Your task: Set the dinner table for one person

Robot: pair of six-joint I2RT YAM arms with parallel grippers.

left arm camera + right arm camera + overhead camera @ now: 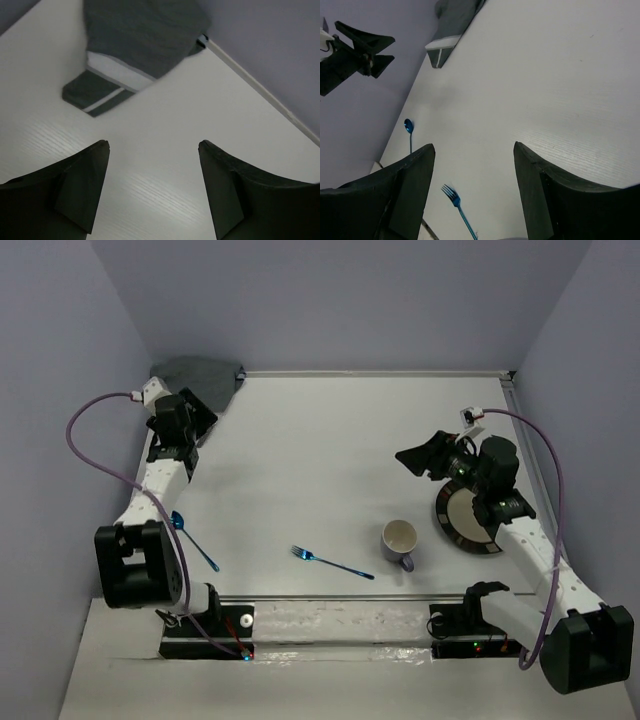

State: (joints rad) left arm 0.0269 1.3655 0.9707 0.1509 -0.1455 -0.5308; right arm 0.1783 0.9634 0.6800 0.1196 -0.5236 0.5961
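Standing upright, mug (400,542) — near plate (460,513), apart

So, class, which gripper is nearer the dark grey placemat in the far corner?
Left. The left gripper hovers open just short of the placemat, pointing at it; the right gripper is across the dinner table, near the plate.

Left fingers (75,192) and right fingers (402,195) gape apart (both empty).
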